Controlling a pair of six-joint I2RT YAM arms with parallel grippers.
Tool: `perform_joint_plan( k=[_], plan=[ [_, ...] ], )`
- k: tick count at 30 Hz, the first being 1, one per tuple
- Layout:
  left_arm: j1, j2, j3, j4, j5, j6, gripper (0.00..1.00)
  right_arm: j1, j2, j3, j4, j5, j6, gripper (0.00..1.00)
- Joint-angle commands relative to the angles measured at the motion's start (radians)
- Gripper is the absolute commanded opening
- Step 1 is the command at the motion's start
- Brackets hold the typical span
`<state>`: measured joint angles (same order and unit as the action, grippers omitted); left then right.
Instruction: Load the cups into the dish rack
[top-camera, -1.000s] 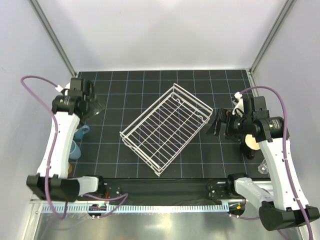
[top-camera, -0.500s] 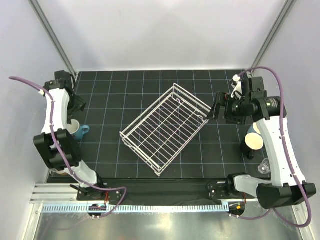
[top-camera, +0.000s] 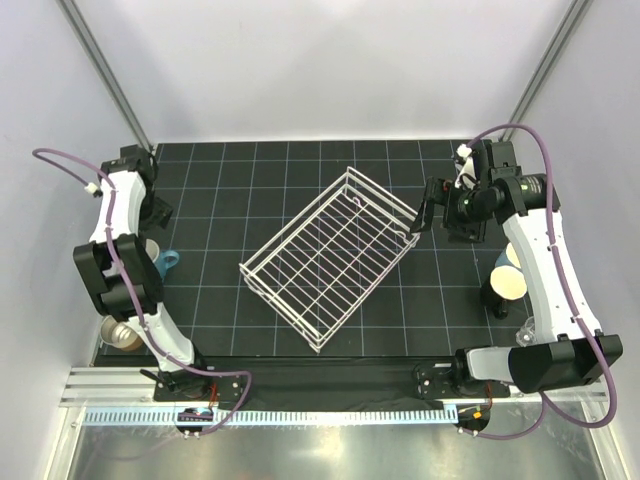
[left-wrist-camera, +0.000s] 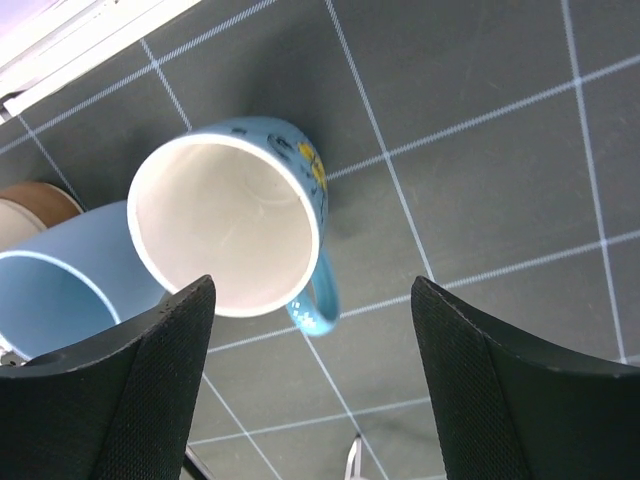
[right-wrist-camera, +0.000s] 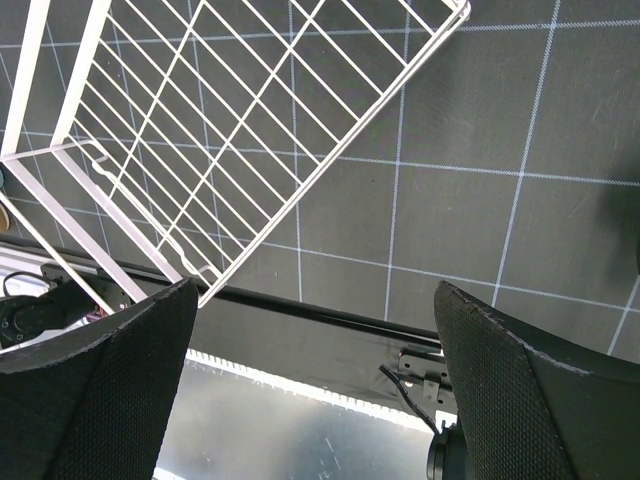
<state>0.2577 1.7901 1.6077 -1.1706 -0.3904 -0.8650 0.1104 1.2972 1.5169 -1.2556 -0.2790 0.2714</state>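
The white wire dish rack (top-camera: 320, 255) sits empty at the middle of the mat; its corner shows in the right wrist view (right-wrist-camera: 200, 150). My left gripper (top-camera: 158, 212) is open at the left edge, above a blue handled mug (left-wrist-camera: 230, 225) that stands upright with its handle between my fingers' line of sight (left-wrist-camera: 312, 300). A light blue tumbler (left-wrist-camera: 60, 290) and a brown-rimmed cup (left-wrist-camera: 35, 205) stand beside the mug. My right gripper (top-camera: 425, 215) is open and empty beside the rack's right corner (right-wrist-camera: 315, 300). A blue cup (top-camera: 508, 283), a dark cup (top-camera: 493, 296) and a clear glass (top-camera: 527, 335) stand at the right edge.
A beige cup (top-camera: 120, 335) lies at the near left corner. The blue mug also shows in the top view (top-camera: 158, 258), close to the left arm's links. The metal frame posts stand at the far corners. The table's front rail (right-wrist-camera: 300, 300) runs below the rack.
My left arm has swung back to the left edge, bringing the gripper over the blue mug. My right gripper has moved farther back, beside the rack's right corner. The cups have not moved.
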Motion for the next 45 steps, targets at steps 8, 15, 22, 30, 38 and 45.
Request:
perform_joint_plan(
  k=[8, 15, 22, 30, 38, 45],
  plan=[
    [0.043, 0.078, 0.035, 0.06, -0.036, -0.019, 0.7, 0.005, 0.008, 0.049, -0.004, -0.006, 0.006, 1.0],
    [0.046, 0.136, 0.034, 0.091, -0.048, -0.014, 0.64, 0.005, -0.01, 0.045, -0.008, 0.026, 0.015, 1.0],
    [0.046, 0.143, 0.028, 0.088, -0.048, -0.012, 0.51, 0.005, -0.078, -0.003, 0.021, 0.052, 0.031, 1.0],
    [0.046, 0.114, -0.034, 0.121, -0.057, -0.008, 0.35, 0.005, -0.128, -0.034, 0.028, 0.044, 0.032, 1.0],
    [0.043, 0.082, -0.049, 0.123, -0.004, -0.014, 0.0, 0.005, -0.159, -0.043, 0.039, 0.001, 0.038, 1.0],
    [0.003, -0.096, -0.104, 0.18, 0.057, -0.052, 0.0, 0.008, -0.236, -0.073, 0.002, -0.009, 0.035, 1.0]
  ],
)
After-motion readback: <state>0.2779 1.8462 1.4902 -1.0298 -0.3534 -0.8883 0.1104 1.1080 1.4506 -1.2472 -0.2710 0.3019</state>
